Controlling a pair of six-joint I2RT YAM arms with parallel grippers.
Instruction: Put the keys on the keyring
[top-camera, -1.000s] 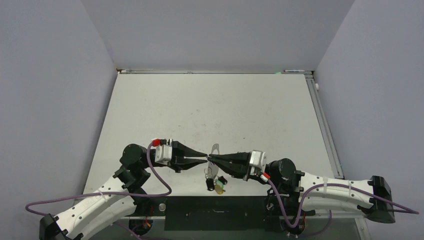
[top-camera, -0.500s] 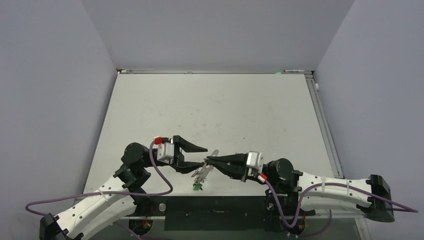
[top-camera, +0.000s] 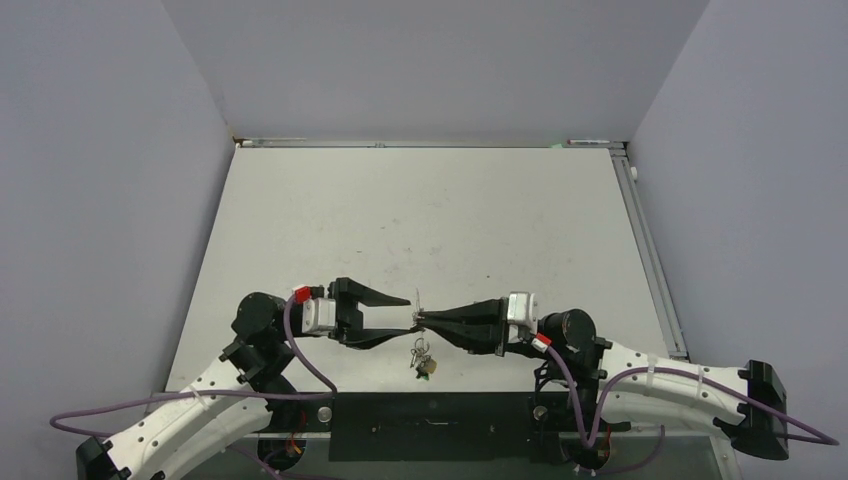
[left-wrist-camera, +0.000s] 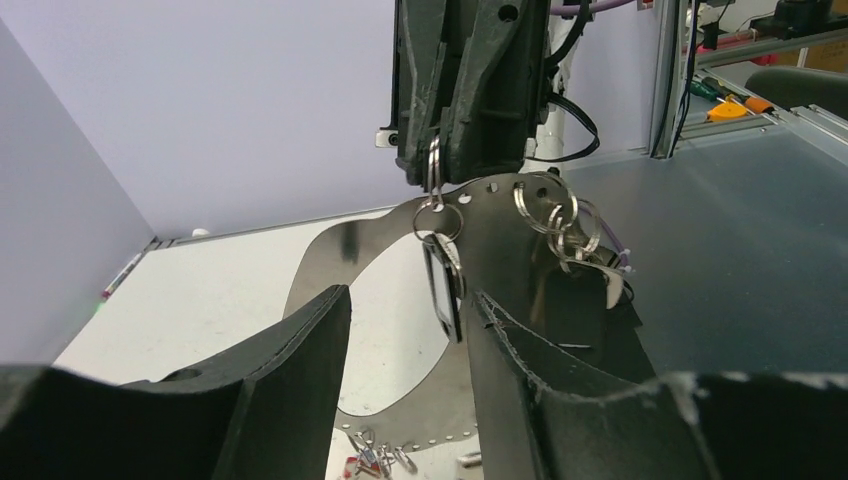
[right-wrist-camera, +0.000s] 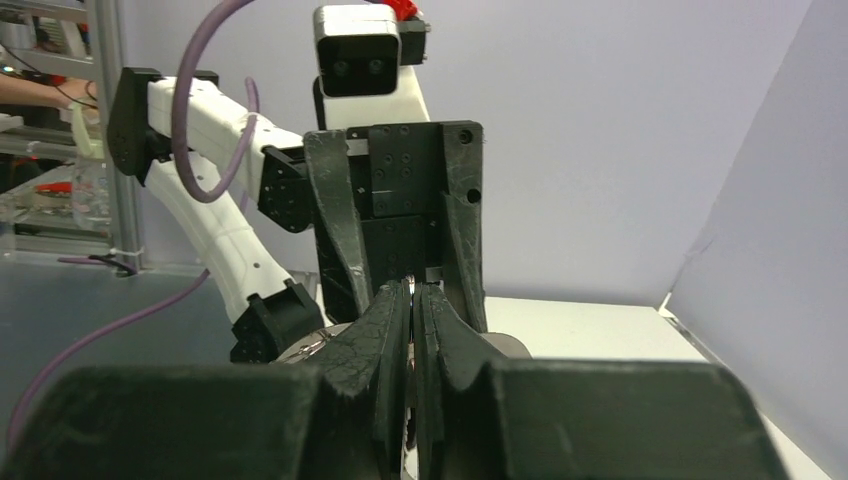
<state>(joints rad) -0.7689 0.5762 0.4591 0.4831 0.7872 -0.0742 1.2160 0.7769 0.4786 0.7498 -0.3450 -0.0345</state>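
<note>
The keyring (left-wrist-camera: 330, 262) is a flat grey hoop with small holes along its rim. In the top view it is edge-on (top-camera: 417, 298). My right gripper (top-camera: 421, 318) is shut on a small ring at its rim, also seen in the left wrist view (left-wrist-camera: 437, 170) and its own view (right-wrist-camera: 413, 290). Keys hang from the hoop: a black-tagged one (left-wrist-camera: 443, 290), a bunch of small rings (left-wrist-camera: 560, 222), and tagged keys low down (left-wrist-camera: 368, 462), dangling in the top view (top-camera: 424, 362). My left gripper (top-camera: 408, 312) is open, its fingers (left-wrist-camera: 300, 370) both on the left side of the hoop, apart from it.
The white table (top-camera: 430, 220) lies between grey walls. A black strip (top-camera: 430, 412) runs along the near edge between the arm bases. A metal rail (top-camera: 650, 250) runs along the right edge.
My left gripper, nearly shut at the hoop a second ago, has opened. The hoop has turned edge-on at the right gripper, and the hanging keys have swung.
</note>
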